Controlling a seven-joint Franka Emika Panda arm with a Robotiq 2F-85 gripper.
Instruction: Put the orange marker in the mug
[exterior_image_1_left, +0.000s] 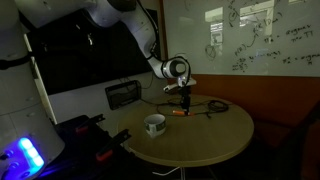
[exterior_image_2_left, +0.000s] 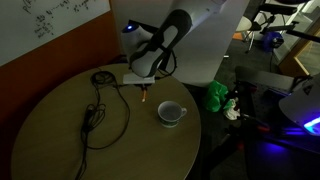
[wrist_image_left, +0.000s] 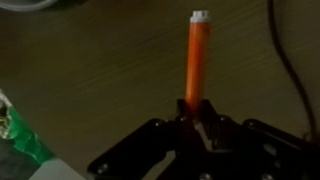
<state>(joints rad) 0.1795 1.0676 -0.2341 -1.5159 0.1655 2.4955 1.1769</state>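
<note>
My gripper (wrist_image_left: 195, 125) is shut on the orange marker (wrist_image_left: 197, 60), which sticks out sideways from the jaws with its white tip at the far end. In both exterior views the gripper (exterior_image_1_left: 185, 98) (exterior_image_2_left: 146, 88) holds the marker (exterior_image_1_left: 184, 110) (exterior_image_2_left: 147, 97) about level just above the round wooden table (exterior_image_1_left: 215, 135). The white mug (exterior_image_1_left: 154, 124) (exterior_image_2_left: 172, 112) stands on the table near its edge, a short way to the side of the marker, upright and apart from it.
A black coiled cable (exterior_image_2_left: 95, 110) (exterior_image_1_left: 215, 106) lies across the table beyond the gripper. A green object (exterior_image_2_left: 217, 95) sits off the table edge near the mug. A dark box (exterior_image_1_left: 125, 95) stands behind the table.
</note>
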